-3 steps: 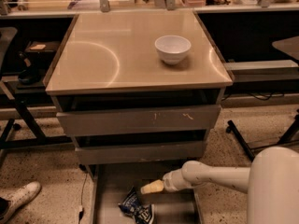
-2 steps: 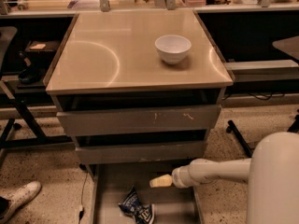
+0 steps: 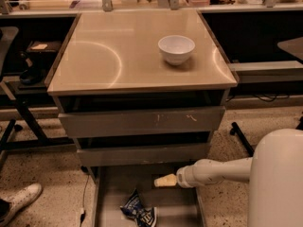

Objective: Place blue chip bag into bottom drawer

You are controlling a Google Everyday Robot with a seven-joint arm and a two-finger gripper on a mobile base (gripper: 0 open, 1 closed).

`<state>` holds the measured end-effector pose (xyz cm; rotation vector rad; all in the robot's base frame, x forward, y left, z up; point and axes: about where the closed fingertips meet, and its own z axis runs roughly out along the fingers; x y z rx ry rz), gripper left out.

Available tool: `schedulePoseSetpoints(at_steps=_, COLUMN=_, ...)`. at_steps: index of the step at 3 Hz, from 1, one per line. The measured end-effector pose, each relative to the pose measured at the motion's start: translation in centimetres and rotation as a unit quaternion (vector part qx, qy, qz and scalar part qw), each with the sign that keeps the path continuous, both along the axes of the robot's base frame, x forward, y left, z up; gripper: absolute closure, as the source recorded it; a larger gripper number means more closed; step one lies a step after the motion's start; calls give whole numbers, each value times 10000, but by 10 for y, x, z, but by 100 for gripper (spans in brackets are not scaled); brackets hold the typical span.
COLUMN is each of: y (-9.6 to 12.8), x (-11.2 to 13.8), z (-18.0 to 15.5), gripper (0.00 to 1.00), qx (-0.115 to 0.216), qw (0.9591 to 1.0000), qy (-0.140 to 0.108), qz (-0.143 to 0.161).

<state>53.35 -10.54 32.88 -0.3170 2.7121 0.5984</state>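
Observation:
The blue chip bag (image 3: pixel 139 213), dark blue with white patches, lies crumpled on the floor of the pulled-out bottom drawer (image 3: pixel 111 188), near the picture's lower edge. My gripper (image 3: pixel 164 180) sits at the end of the white arm reaching in from the right. It hovers above the drawer, up and to the right of the bag, and does not touch it. Nothing is between its cream fingertips.
A white bowl (image 3: pixel 176 49) stands on the beige cabinet top (image 3: pixel 118 56). The top drawer front with orange scratch marks (image 3: pixel 142 121) and the plain middle front (image 3: pixel 142 154) are pushed in. A shoe (image 3: pixel 19 200) is at lower left. Desk legs stand on either side.
My gripper has risen and drawn back to the right, away from the chip bag. The bag stays lying in the bottom drawer.

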Motion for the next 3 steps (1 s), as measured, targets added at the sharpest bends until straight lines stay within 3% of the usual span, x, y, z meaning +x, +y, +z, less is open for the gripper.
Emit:
schedulePoseSetpoints(at_steps=1, y=-48, x=-15, z=5, gripper=0, qx=-86, qw=9982, qy=79, qz=-584)
schedulePoseSetpoints(at_steps=2, y=-121, x=-31, z=39, gripper=0, qx=-335, qw=9830, qy=58, qz=-1806)
schedulePoseSetpoints(at_steps=3, y=-169, x=-42, z=71, gripper=0, qx=-522, qw=9693, qy=-218, qz=-2393)
